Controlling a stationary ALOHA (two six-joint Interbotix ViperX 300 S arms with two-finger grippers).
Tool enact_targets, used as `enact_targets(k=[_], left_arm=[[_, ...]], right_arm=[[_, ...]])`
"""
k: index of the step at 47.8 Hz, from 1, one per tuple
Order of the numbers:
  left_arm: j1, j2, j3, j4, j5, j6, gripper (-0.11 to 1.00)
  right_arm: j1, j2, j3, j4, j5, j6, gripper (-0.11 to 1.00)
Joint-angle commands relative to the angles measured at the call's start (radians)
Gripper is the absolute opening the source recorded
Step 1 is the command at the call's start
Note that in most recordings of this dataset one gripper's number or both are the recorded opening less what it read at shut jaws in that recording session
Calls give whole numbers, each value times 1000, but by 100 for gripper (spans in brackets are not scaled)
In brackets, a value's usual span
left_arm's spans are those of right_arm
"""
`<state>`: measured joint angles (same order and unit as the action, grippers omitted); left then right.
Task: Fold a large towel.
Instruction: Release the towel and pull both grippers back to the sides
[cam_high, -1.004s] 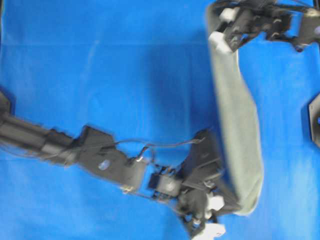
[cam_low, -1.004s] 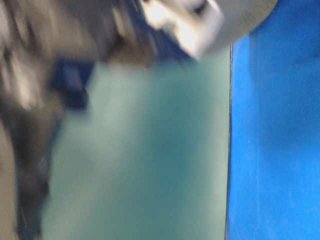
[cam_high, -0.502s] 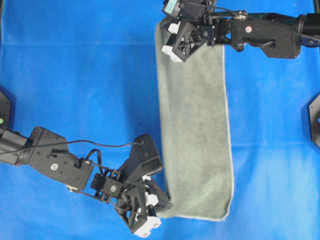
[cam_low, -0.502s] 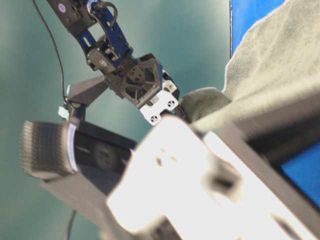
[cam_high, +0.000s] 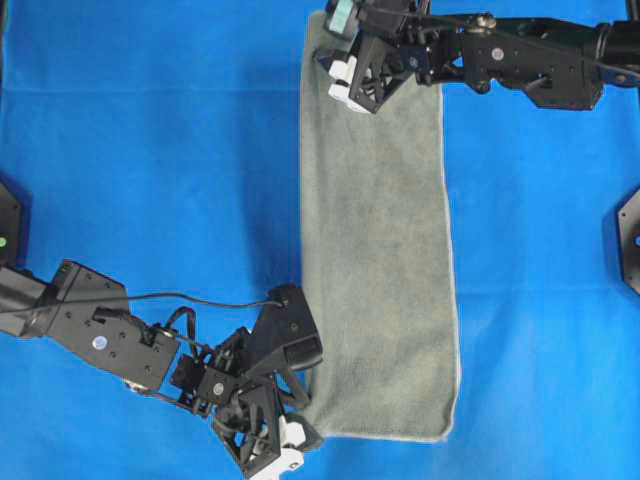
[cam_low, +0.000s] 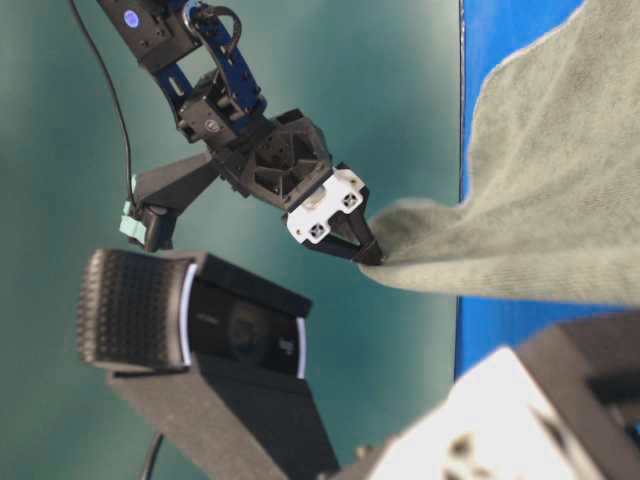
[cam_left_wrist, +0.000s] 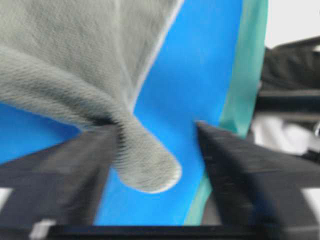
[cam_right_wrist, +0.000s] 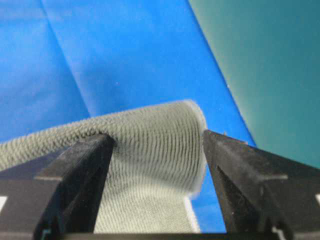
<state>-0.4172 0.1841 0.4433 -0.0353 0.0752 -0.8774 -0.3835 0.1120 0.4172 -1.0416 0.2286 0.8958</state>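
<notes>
Both arms reach low over the worktop (cam_high: 150, 150), left tool (cam_high: 285, 445) and right tool (cam_high: 345, 75) spread wide, released, at opposite end corners of the towel (cam_high: 375, 250); blue sheet (cam_high: 540, 300) bare either side.

Left half of sheet: I see bare blue sheet (cam_high: 160, 150) from the top edge down to my left arm (cam_high: 110, 335); nothing stands there.
Middle strip: the towel (cam_high: 375, 250) lies as a long band, its left edge still in the air, low enough to pass over.
Towel's near corner: my left gripper (cam_high: 290, 432) sits on it, blocking that end.
Towel's far corner: my right gripper (cam_high: 335, 62) and right arm (cam_high: 520, 65) bar the top edge.
Right of towel: open sheet, up to a dark mount (cam_high: 630, 240) at the border.
</notes>
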Motion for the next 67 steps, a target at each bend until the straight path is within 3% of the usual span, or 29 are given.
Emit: enact_targets(k=[1, 5, 18, 26, 35, 43, 49, 59, 67], left_arm=[[3, -63, -23, 3, 37, 6, 72], [12, -94, -20, 3, 86, 8, 84], [43, -232, 3, 6, 218, 77, 80], [87, -347, 35, 11, 239, 201, 80], [196, -462, 110, 12, 224, 383, 80], [328, -540, 207, 14, 91, 563, 79], [400, -581, 270, 12, -31, 655, 79], [486, -597, 308, 11, -89, 712, 79], [589, -545, 314, 12, -89, 742, 79]], right_arm=[[9, -35, -5, -5, -3, -11, 66], [11, -48, 2, -6, -5, -14, 65], [43, -176, 77, -5, -5, -21, 65], [86, -314, 184, -5, -5, -15, 65], [161, -515, 345, 18, -17, -8, 65], [201, -701, 469, 83, -23, -6, 65], [201, -798, 522, 120, -23, -6, 65], [189, -779, 517, 144, -15, -8, 65], [74, -634, 476, 144, -14, -12, 65]])
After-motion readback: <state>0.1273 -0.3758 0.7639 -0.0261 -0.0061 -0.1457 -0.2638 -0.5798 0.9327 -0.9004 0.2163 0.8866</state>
